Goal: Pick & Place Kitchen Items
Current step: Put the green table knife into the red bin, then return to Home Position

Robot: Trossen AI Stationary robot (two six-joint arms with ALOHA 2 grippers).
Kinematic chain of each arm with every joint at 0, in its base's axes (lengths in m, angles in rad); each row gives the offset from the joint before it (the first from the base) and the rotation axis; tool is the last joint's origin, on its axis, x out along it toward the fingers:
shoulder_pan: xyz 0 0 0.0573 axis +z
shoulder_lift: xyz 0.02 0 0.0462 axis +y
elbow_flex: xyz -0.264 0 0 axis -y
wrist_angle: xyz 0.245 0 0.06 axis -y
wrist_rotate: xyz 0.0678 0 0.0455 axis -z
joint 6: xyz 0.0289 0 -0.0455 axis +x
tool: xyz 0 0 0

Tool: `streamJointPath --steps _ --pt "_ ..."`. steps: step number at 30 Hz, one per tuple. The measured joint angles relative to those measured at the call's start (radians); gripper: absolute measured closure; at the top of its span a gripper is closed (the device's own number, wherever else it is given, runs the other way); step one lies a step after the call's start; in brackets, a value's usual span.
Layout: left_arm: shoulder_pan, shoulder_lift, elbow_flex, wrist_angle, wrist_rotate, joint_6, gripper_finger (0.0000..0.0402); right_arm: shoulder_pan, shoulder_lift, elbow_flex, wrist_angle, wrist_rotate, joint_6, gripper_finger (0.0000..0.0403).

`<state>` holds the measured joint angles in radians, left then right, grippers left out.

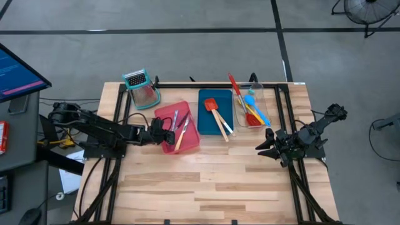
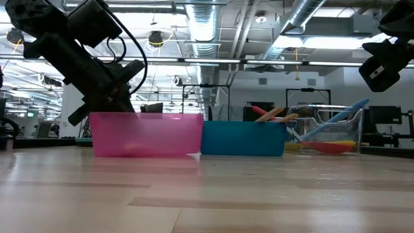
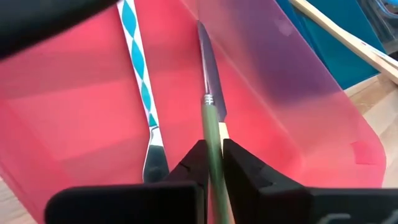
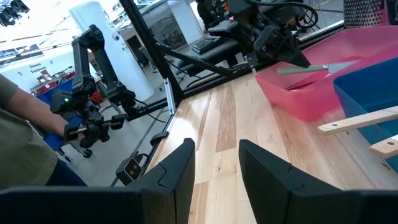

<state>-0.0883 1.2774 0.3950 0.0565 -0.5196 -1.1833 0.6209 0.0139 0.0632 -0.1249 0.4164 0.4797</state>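
Observation:
My left gripper (image 1: pixel 161 132) is over the left rim of the pink tray (image 1: pixel 187 145), shut on a slim green-handled knife (image 3: pixel 210 93). Inside the tray lie a blue-and-white checked-handled utensil (image 3: pixel 138 68) and a wooden-handled one (image 1: pixel 182 134). The blue tray (image 1: pixel 206 122) holds a wooden-handled red spatula (image 1: pixel 214 107) and another spatula. The clear tray (image 1: pixel 265 106) holds the red, yellow and blue spoons (image 1: pixel 251 107). My right gripper (image 1: pixel 262 147) is open and empty at the table's right side. My left gripper pinches the knife's green handle (image 3: pixel 213 144) between its two fingers, just behind the metal collar at the blade. The fingers lie along the knife. The blade (image 3: pixel 206 59) points ahead over the pink tray's floor; whether the tip touches the tray I cannot tell.
A teal-framed metal grater (image 1: pixel 142 87) stands at the far left, behind the pink tray. The three trays stand in a row along the far half of the table (image 1: pixel 206 187). A person shows beyond the table in the right wrist view (image 4: pixel 25 143).

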Motion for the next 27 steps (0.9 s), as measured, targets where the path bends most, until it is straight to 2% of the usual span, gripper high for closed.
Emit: streamJointPath --steps 5,11,18,23,27 --pt "0.0 -0.001 0.001 0.004 0.005 0.007 0.0351 0.0 0.0 0.0 0.0 0.0 0.0 0.028" --pt "0.0 -0.031 -0.001 0.013 0.034 0.103 0.0305 0.0 0.0 0.0 0.0 0.0 0.0 0.028" --pt "0.0 -0.187 -0.002 0.017 0.09 0.139 0.0264 0.0 0.0 0.0 0.0 0.0 0.0 0.028" --pt "-0.001 -0.351 -0.002 0.049 0.198 0.172 0.027 0.0 0.0 0.0 0.0 0.0 0.0 0.028" --pt "-0.014 -0.485 -0.002 0.203 0.358 0.347 0.0319 0.0 0.0 0.0 0.0 0.0 0.0 0.028"
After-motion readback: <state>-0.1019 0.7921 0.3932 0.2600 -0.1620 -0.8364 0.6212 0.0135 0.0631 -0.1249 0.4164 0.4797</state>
